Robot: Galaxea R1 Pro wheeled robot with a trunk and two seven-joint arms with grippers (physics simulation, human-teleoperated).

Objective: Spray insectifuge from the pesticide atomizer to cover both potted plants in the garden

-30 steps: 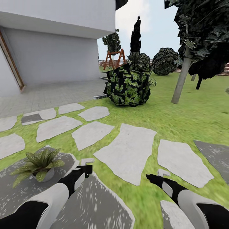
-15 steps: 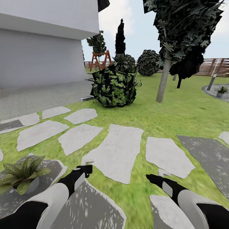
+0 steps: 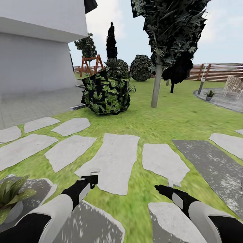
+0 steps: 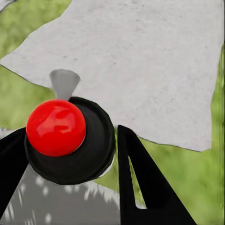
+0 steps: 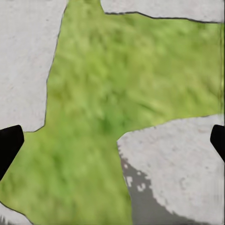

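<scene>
A garden seen from the robot's head: green lawn crossed by pale grey stone slabs, a white house wall to the left, a brown slatted fence far behind.

The left tool reaches forward low over a slab and has the pesticide atomizer clamped between its two black fingers. In the left wrist view the bottle is seen from above: a glossy red top on a round dark body, pressed against the finger on each side. It appears to be carried upright with the nozzle end up, probably so it is ready to spray on arrival.

The right tool is spread wide and holds nothing — in the right wrist view its fingertips sit at opposite edges with only grass and slab between them.

One potted plant, a rosette of pointed speckled leaves in a small grey pot, sits at the near left, just beside the left arm. A second potted plant stands well apart on the round grey patio at far right, near a grey bollard lamp. A large dark-leaved bush and a slim tree trunk stand between
</scene>
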